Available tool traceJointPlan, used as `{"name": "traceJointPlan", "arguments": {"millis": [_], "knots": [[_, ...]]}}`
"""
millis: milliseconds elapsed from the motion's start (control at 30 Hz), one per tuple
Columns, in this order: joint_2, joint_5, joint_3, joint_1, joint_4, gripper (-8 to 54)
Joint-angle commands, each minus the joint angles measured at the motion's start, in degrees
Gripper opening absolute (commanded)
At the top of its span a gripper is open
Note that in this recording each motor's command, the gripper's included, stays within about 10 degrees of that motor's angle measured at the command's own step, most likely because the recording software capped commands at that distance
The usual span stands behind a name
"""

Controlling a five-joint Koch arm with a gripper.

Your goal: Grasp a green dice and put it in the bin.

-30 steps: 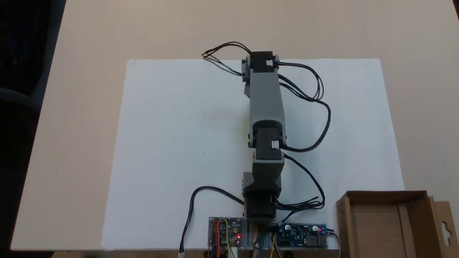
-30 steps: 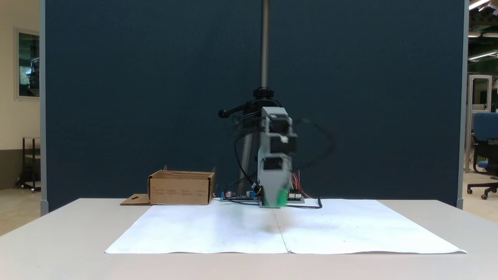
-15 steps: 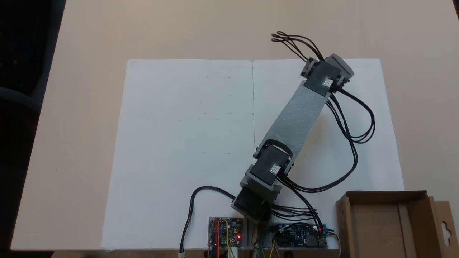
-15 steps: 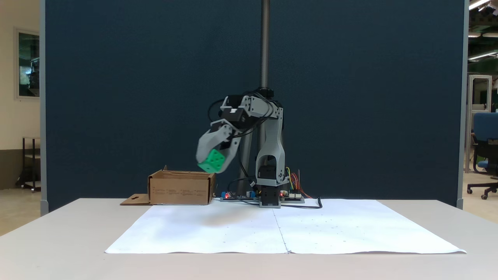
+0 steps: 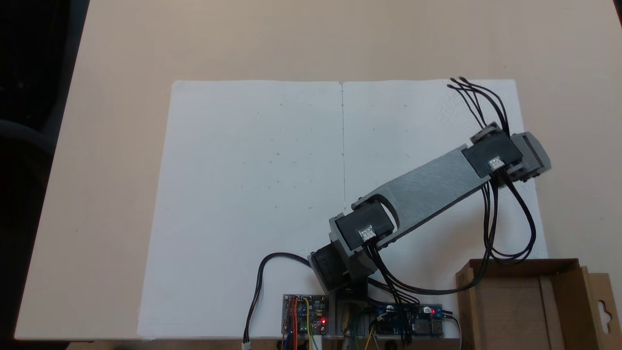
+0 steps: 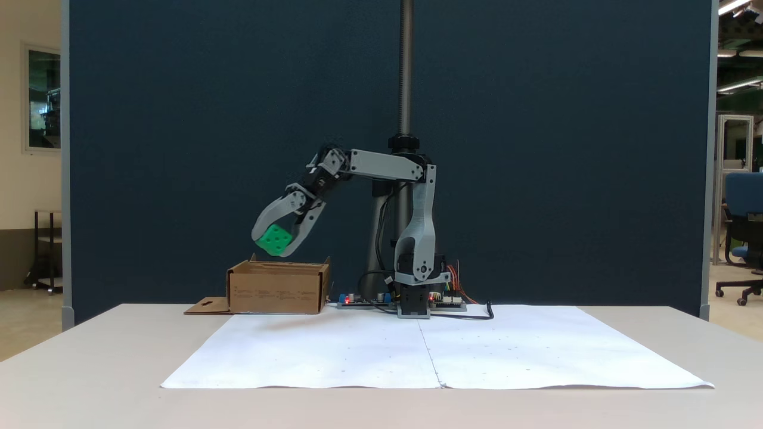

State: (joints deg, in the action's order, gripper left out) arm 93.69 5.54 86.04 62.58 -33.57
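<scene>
In the front-facing fixed view we see the bin (image 6: 278, 288) near the worktop's (image 6: 89, 357) far-left edge. The claw (image 6: 275, 244) hangs in the air short of the bin's opening, pinching the green dice (image 6: 275, 239) between both fingers, clear of the cardboard. Further right, the arm (image 6: 417, 238) rises from its base at the white paper's (image 6: 477, 351) far edge.

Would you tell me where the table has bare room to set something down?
The white paper left of the arm is bare, as is the tan table around it. The circuit boards and cardboard box crowd the edge by the arm's base.
</scene>
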Motion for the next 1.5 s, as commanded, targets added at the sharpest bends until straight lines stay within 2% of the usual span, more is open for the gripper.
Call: {"name": "traceJointPlan", "arguments": {"millis": [0, 333, 933, 1000, 1100, 1467], "knots": [[1.49, -4.83, -2.20, 5.45, -0.79, 11.9], [-0.09, -12.57, -2.11, 22.15, -7.38, 11.9], [-1.67, -22.06, -2.20, 38.06, -11.43, 11.9], [-3.08, -22.68, -2.20, 38.50, -11.43, 28.5], [-4.31, -22.68, -2.20, 38.94, -11.25, 39.2], [-4.39, -22.24, -2.20, 37.88, -6.15, 41.0]]}}
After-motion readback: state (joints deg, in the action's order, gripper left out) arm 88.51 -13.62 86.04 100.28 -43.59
